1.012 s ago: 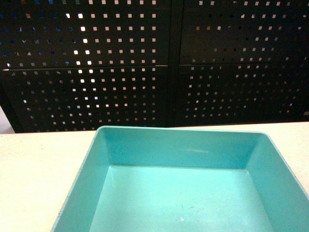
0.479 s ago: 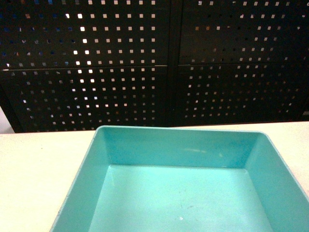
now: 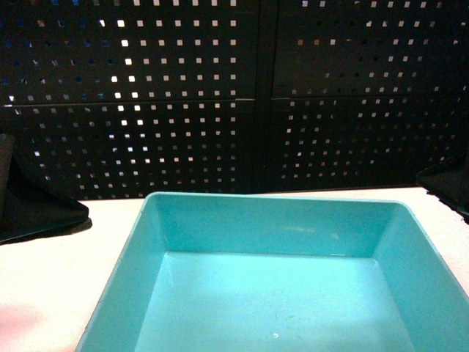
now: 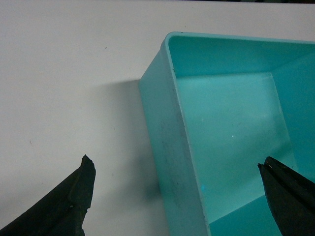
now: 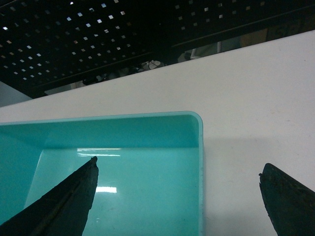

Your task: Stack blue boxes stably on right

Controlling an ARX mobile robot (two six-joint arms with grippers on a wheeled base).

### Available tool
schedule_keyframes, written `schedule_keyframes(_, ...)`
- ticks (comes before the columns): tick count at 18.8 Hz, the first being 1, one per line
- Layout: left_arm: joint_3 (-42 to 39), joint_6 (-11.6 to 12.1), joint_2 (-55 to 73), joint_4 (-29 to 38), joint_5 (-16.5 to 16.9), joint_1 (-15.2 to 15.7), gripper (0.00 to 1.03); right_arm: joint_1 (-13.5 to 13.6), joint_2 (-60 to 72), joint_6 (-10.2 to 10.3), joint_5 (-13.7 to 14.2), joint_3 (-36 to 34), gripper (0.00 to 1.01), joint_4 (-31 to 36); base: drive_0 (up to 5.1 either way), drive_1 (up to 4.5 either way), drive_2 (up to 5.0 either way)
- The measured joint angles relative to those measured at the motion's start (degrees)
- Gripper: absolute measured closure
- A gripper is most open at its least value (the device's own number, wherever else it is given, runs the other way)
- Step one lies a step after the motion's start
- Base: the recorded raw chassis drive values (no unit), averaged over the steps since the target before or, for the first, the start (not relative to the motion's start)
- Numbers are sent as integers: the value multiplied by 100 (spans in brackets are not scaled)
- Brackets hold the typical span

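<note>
One of the blue boxes, a turquoise open-top bin (image 3: 271, 293) with sloped smooth walls, sits empty on the white table, low in the middle of the head view. My left gripper (image 4: 175, 168) is open and straddles the bin's left wall (image 4: 170, 147), one finger outside over the table and one over the bin's inside. My right gripper (image 5: 178, 168) is open too and straddles the right wall (image 5: 201, 162) the same way. Neither touches the bin. In the head view a dark finger (image 3: 33, 209) shows at the left edge and another dark finger (image 3: 448, 185) at the right edge.
The white table (image 3: 58, 286) runs back to a black perforated panel (image 3: 256, 95) that stands right behind its far edge. Bare tabletop lies on both sides of the bin (image 4: 64, 88) (image 5: 256, 113).
Dark fingers of both grippers have come into the head view at the left and right edges. The bin has stayed in place.
</note>
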Motion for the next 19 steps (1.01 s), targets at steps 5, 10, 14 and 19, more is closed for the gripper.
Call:
schedule_keyframes(5,0,15,13,-15,-2,7,5,-313,1397,120,-1622,1408,3,-2404,0,0,0)
schedule_keyframes(10,0,15,17,-7,-4,7,5,-251,1587,-855,-402,1954,3,-2334,0,0,0)
schedule_keyframes(14,0,15,17,-13,-7,7,5,271,2509,-1886,251,1847,3,-2033,0,0,0)
schedule_keyframes(19,0,15,17,-9,-7,9,5,267,2583,-1980,452,1853,3,-2063,0,0,0)
